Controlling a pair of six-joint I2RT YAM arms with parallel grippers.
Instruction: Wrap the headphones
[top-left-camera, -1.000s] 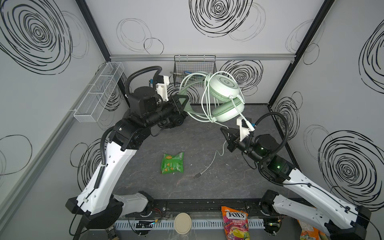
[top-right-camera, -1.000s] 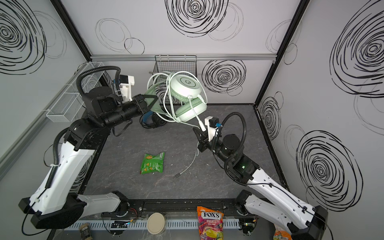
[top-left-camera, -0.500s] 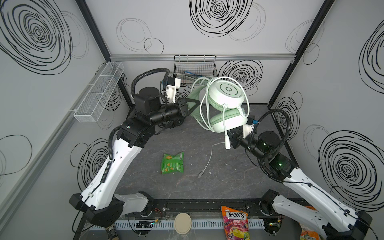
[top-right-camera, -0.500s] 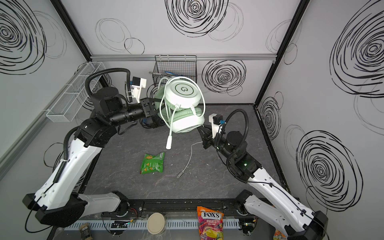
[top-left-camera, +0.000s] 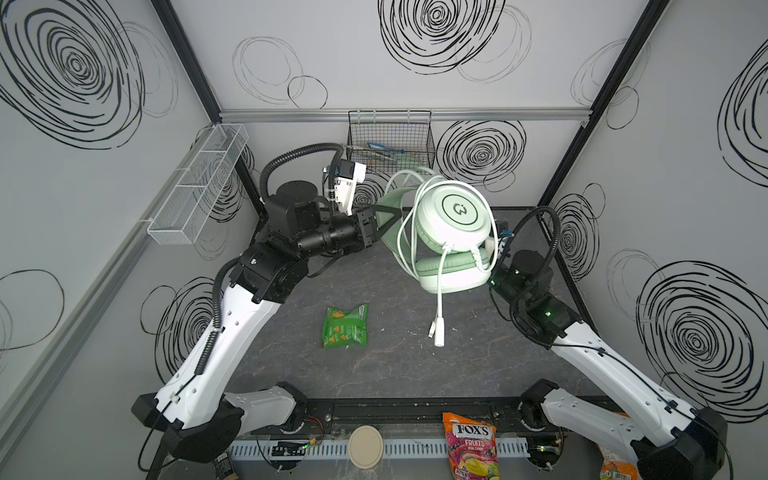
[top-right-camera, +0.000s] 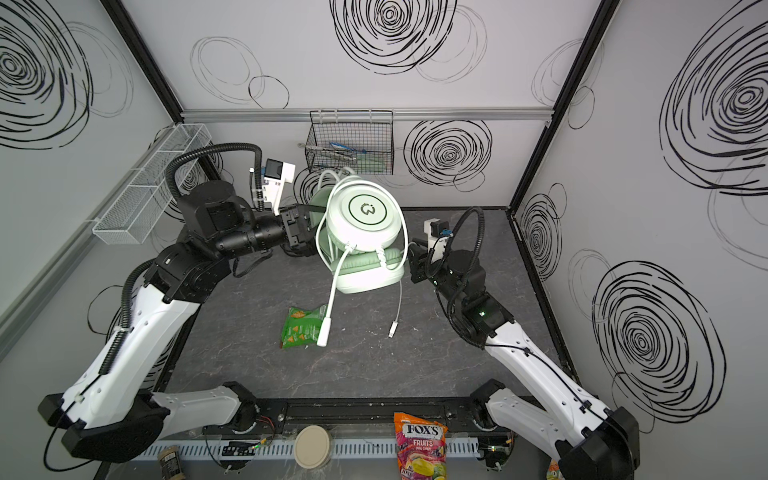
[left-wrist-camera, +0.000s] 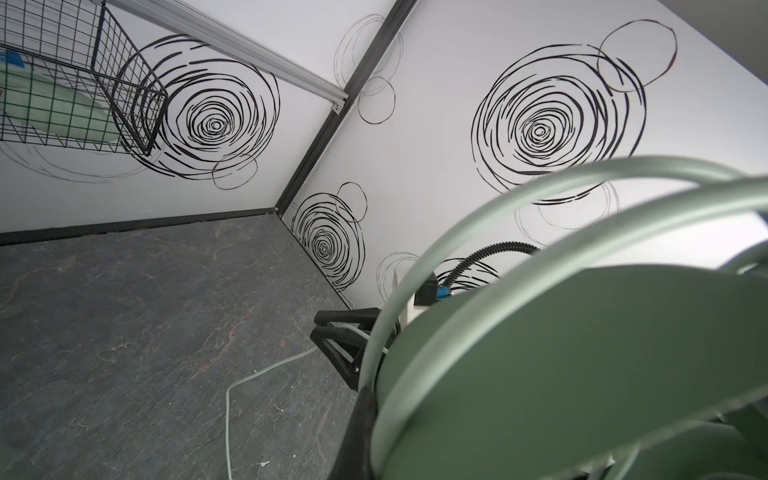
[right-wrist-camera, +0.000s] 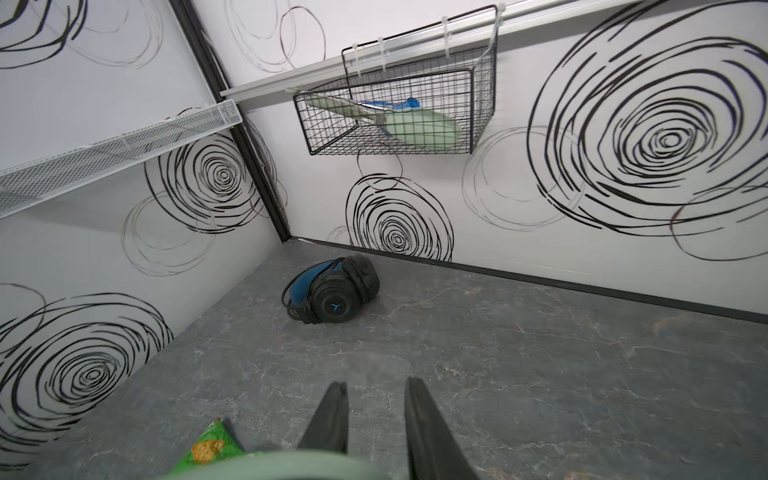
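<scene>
The mint green headphones (top-left-camera: 453, 232) (top-right-camera: 365, 232) hang in the air over the back of the table, with the pale cable looped around the ear cups. My left gripper (top-left-camera: 386, 220) (top-right-camera: 309, 216) is shut on their green headband (left-wrist-camera: 582, 353); one black finger (left-wrist-camera: 358, 432) shows beside it. A thick cable end (top-left-camera: 437, 332) (top-right-camera: 324, 332) dangles below the cups, and a thin plug (top-right-camera: 392, 330) hangs lower. My right gripper (right-wrist-camera: 376, 388) (top-right-camera: 415, 262) stands open and empty just right of the lower cup. The black headphones (right-wrist-camera: 332, 291) lie on the table near the back left corner.
A green snack bag (top-left-camera: 345, 326) (top-right-camera: 301, 328) lies mid-table left of the dangling cable. A black wire basket (top-left-camera: 390, 141) hangs on the back wall and a white mesh shelf (top-left-camera: 195, 187) on the left wall. A candy bag (top-left-camera: 469, 444) and a round lid (top-left-camera: 365, 446) sit at the front rail.
My right gripper has let go of the cable and opened, moving in beside the lower ear cup. The left arm has turned the green headphones, and the freed cable end now hangs down.
</scene>
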